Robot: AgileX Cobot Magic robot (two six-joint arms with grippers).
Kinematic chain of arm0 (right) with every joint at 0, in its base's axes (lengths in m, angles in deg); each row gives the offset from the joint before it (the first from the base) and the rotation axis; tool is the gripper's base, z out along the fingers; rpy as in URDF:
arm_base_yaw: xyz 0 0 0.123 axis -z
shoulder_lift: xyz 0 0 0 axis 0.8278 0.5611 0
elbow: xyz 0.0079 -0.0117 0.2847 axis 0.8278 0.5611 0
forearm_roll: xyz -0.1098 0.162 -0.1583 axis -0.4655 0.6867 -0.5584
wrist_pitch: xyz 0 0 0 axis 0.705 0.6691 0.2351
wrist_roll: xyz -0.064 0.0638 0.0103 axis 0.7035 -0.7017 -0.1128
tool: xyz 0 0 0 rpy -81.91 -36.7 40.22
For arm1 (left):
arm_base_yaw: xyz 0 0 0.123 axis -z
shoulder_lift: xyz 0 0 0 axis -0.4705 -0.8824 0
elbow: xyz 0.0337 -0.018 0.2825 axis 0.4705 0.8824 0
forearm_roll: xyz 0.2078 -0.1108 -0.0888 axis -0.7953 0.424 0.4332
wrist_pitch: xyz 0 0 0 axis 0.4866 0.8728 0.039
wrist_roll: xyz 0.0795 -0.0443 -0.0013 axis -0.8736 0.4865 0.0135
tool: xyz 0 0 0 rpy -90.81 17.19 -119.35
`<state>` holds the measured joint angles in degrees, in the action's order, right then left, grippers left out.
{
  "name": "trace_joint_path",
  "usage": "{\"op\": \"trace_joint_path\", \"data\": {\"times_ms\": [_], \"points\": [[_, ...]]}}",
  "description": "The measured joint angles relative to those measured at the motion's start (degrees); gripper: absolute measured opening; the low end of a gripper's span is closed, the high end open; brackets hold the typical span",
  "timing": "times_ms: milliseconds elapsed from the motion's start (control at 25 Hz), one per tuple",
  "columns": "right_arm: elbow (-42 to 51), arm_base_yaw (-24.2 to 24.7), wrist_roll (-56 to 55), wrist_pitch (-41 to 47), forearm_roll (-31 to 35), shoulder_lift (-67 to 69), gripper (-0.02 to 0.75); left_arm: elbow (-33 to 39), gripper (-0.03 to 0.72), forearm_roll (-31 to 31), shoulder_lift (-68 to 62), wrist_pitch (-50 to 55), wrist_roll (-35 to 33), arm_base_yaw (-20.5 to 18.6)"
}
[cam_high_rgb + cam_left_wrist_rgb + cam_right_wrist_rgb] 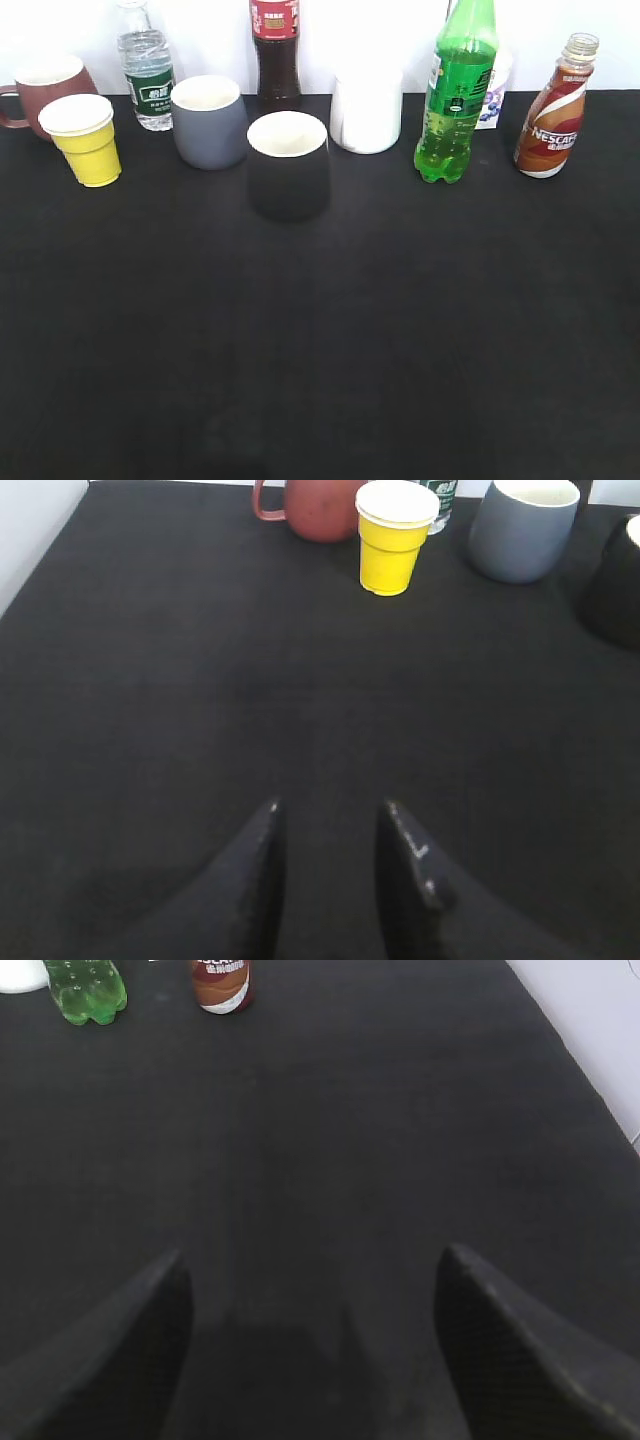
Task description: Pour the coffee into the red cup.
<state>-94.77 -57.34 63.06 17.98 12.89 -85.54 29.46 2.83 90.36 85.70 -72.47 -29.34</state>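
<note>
The coffee bottle [553,112], brown and orange with a Nescafe label, stands uncapped at the far right of the back row; its lower part shows in the right wrist view [222,985]. The red cup [45,92] stands at the far left, behind the yellow cup; it shows in the left wrist view [318,507]. My left gripper [330,805] is open and empty over bare black cloth, well short of the cups. My right gripper [312,1255] is wide open and empty, well short of the bottle. Neither gripper shows in the exterior view.
The back row holds a yellow paper cup [87,140], a water bottle [147,70], a grey cup [208,120], a cola bottle [276,52], a black cup [289,164], a white cup [366,112] and a green soda bottle [458,95]. The black cloth's right edge [590,1080] meets a white surface.
</note>
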Motion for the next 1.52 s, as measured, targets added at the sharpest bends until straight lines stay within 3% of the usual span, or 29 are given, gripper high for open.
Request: {"op": "trace_joint_path", "data": {"times_ms": [800, 1000, 1200, 1520], "points": [[0.0, 0.0, 0.0, 0.0, 0.0, 0.0, 0.589, -0.9, 0.26, -0.3, 0.0, -1.8, 0.0, 0.0], [0.0, 0.0, 0.0, 0.0, 0.0, 0.0, 0.589, -1.5, 0.498, -3.8, -1.8, -24.9, 0.0, 0.0], [0.0, 0.0, 0.0, 0.0, 0.0, 0.0, 0.589, -1.5, 0.516, -6.5, -17.0, -50.4, 0.0, 0.0], [0.0, 0.0, 0.0, 0.0, 0.0, 0.0, 0.589, -1.5, 0.516, -6.2, -51.8, -77.6, 0.0, 0.0]]}}
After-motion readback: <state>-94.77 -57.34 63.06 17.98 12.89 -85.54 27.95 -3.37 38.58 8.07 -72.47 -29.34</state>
